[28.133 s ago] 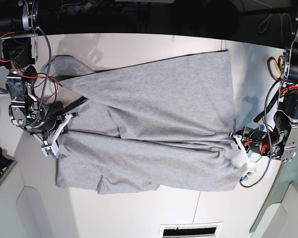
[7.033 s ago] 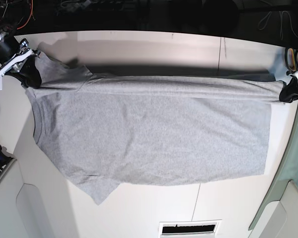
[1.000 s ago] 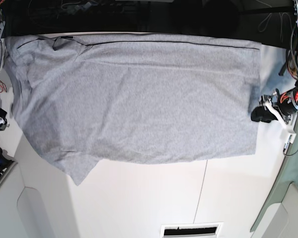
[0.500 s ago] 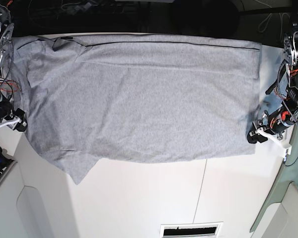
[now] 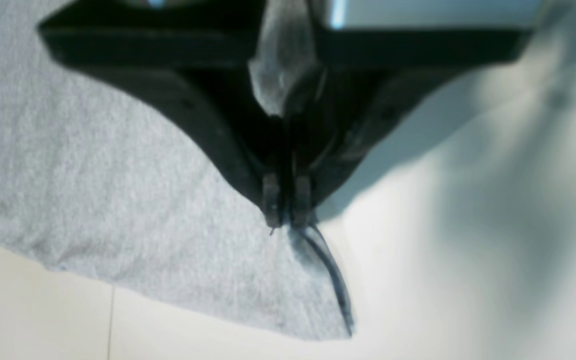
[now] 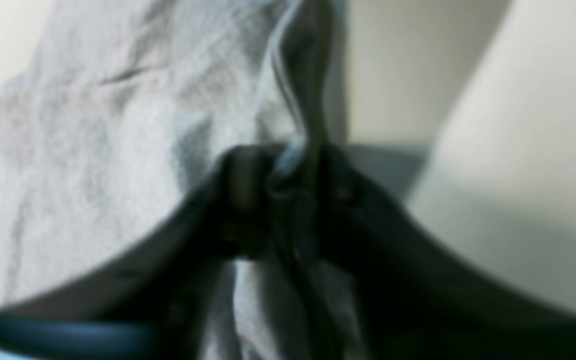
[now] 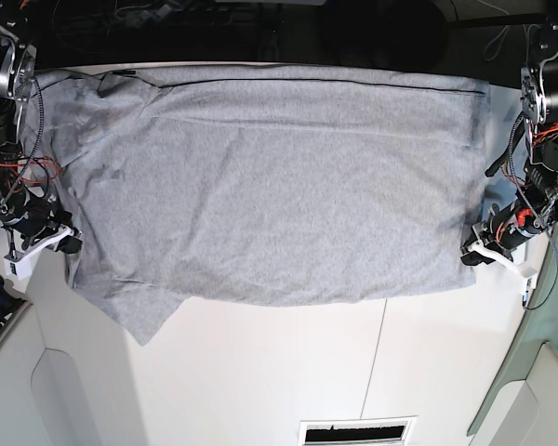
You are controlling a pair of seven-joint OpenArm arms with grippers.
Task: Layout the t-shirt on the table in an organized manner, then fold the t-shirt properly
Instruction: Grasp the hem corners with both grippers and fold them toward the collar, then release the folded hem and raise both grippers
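Note:
The light grey t-shirt (image 7: 260, 186) lies spread wide and mostly flat on the white table (image 7: 288, 372), with one sleeve poking toward the near left. My left gripper (image 7: 469, 258) is at the shirt's near right corner. In the left wrist view its fingertips (image 5: 286, 212) are shut, pinching the grey cloth (image 5: 93, 200) by the dark hem. My right gripper (image 7: 68, 245) sits on the shirt's left edge. The blurred right wrist view shows it (image 6: 288, 170) closing on a bunched fold of cloth (image 6: 93, 125).
A thin dark seam (image 7: 379, 353) runs across the table toward a vent slot (image 7: 358, 432) at the near edge. A grey-green panel (image 7: 539, 362) borders the right side. Cables hang from both arms near the table's far corners.
Both grippers have moved in onto the shirt's edges and are closing on the cloth. The left one slid toward the near right corner, and the right one came inward to the left edge.

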